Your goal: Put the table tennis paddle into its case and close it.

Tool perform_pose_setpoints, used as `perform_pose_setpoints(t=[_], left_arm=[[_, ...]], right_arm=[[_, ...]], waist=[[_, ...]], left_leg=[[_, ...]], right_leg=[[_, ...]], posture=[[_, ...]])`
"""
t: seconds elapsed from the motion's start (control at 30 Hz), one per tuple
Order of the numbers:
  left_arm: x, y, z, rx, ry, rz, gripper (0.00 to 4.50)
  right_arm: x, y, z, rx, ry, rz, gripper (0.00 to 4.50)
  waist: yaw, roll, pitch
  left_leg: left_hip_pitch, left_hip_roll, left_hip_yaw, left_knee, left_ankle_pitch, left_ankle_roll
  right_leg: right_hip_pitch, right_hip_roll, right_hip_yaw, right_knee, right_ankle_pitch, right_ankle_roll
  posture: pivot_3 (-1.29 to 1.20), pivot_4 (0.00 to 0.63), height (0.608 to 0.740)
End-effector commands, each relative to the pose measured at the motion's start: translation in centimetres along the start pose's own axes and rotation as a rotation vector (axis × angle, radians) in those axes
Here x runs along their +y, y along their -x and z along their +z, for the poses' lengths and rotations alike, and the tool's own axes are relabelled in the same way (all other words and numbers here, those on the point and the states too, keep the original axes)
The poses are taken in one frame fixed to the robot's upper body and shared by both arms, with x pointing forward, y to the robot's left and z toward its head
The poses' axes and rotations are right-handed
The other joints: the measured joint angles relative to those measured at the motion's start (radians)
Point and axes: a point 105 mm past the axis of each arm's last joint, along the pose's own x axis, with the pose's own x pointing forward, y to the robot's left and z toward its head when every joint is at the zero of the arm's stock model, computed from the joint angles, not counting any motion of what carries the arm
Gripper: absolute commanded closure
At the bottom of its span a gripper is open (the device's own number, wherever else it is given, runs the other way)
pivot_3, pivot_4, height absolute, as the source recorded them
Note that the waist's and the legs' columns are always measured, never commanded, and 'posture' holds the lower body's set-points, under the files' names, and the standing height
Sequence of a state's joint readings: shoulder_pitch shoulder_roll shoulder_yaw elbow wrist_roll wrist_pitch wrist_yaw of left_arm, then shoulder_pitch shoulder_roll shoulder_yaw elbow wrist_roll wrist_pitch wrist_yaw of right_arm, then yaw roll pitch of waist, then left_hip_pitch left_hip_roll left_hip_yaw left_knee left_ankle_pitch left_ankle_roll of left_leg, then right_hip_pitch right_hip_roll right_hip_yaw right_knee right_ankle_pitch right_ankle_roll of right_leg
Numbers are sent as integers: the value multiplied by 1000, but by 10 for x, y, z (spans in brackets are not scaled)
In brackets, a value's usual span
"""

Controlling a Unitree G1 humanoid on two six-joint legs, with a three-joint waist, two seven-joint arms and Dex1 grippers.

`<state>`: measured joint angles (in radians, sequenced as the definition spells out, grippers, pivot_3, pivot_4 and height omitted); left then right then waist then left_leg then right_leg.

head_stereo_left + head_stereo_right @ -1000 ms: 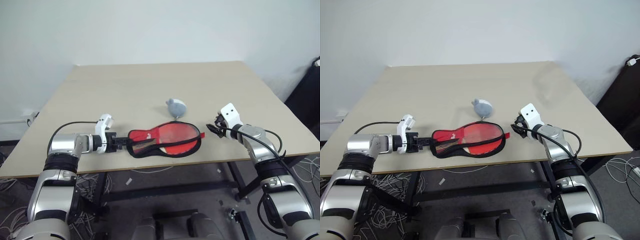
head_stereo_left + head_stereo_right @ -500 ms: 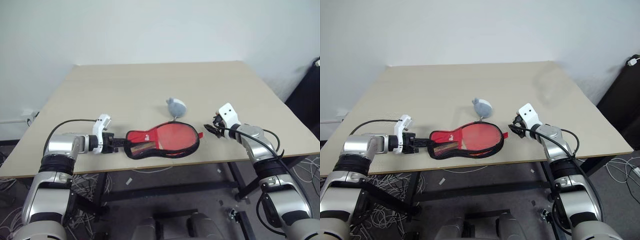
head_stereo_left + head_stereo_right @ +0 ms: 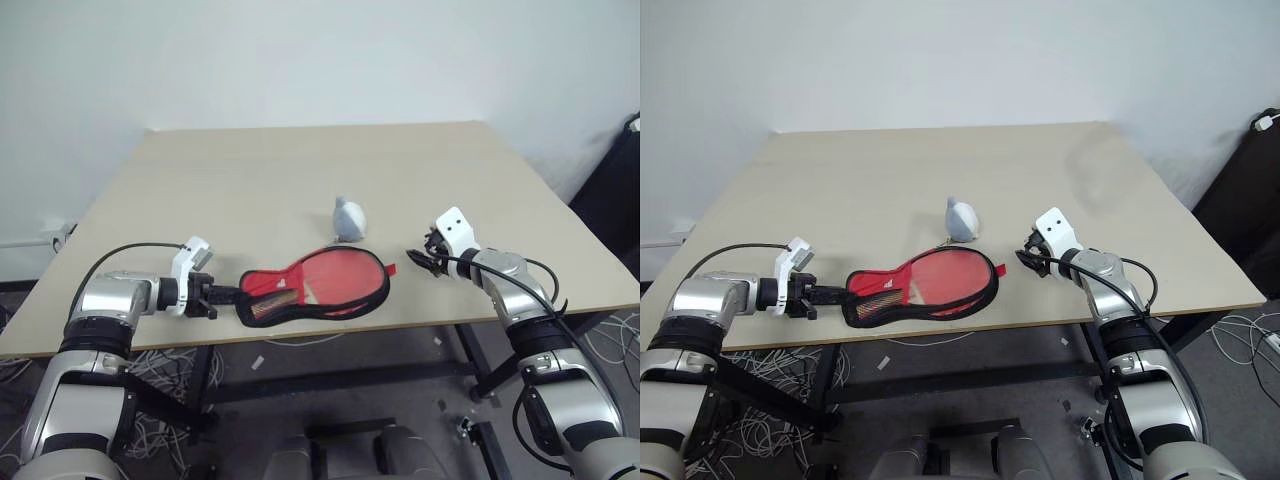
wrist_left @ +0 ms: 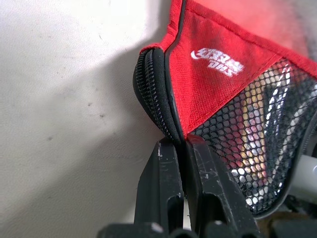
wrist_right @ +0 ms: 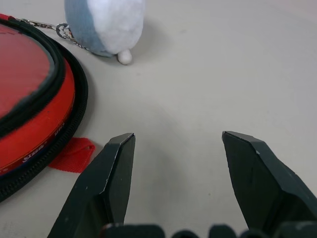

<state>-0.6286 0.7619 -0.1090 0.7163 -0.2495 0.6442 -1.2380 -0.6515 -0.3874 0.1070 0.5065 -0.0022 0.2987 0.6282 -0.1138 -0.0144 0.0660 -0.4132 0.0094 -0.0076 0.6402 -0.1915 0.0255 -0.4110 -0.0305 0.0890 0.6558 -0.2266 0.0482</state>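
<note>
The case (image 3: 283,287), red fabric with a black zip rim, lies on the table (image 3: 300,170) near its front edge. The table tennis paddle (image 3: 338,277) rests inside it, red face up, and its handle (image 4: 257,124) shows through the black mesh. My left gripper (image 3: 222,297) is shut on the zip rim at the case's narrow handle end (image 4: 158,106). My right gripper (image 5: 176,144) stands open just off the case's round end (image 5: 44,134), touching nothing, with a small red tab (image 5: 72,154) beside its finger.
A small grey-blue plush charm (image 3: 348,217) sits behind the case, joined to it by a short chain (image 5: 47,26). The case lies close to the table's front edge (image 3: 330,332). Cables lie on the floor below.
My left gripper has pulled the case's handle end to the left and toward the front edge. The case slid and turned with it, and the charm shifted. The right gripper has stayed put.
</note>
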Motion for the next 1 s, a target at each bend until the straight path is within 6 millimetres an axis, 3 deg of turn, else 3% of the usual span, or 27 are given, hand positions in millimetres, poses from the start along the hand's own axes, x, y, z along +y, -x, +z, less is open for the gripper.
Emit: perform_pose_setpoints(t=[0.03,0.13,0.3,0.57,0.7,0.87,1.0], left_arm=[[7,5,9,-23,-7,61,4453],[3,2,16,-55,-13,36,3951],[3,2,26,-92,-18,46,2749],[4,10,55,-269,19,45,2749],[3,11,81,-404,32,63,2749],[-23,1,108,-456,-76,-17,2749],[-63,-25,113,-372,-285,-131,2749]], right_arm=[[-4,0,19,-53,36,-11,1459],[-5,0,19,-52,38,-11,1459],[-6,1,19,-50,40,-14,1459],[-7,0,19,-51,38,-18,1459],[-7,-1,22,-62,27,-21,1459],[-7,-2,28,-82,10,-14,1459],[-7,-4,34,-96,8,-9,1459]], waist=[[1,0,0],[4,0,0],[10,0,0],[12,-1,0],[12,-1,0],[12,-1,0],[12,-1,0]], left_leg=[[0,0,0,0,0,0],[0,0,0,2,0,0],[0,-1,0,3,0,0],[-1,-1,-1,3,0,0],[-1,-1,-1,3,0,0],[-2,-1,-1,3,0,0],[-2,-2,-1,3,0,0]], right_leg=[[0,0,0,0,0,0],[1,0,-1,1,0,0],[2,-1,-1,0,0,0],[1,-1,-2,0,0,0],[2,-1,-2,0,0,0],[2,-1,-2,0,0,0],[2,-1,-2,0,0,0]], posture=[[0,0,740],[0,0,740],[0,0,740],[0,0,740],[0,0,740],[0,0,740],[0,0,740]])
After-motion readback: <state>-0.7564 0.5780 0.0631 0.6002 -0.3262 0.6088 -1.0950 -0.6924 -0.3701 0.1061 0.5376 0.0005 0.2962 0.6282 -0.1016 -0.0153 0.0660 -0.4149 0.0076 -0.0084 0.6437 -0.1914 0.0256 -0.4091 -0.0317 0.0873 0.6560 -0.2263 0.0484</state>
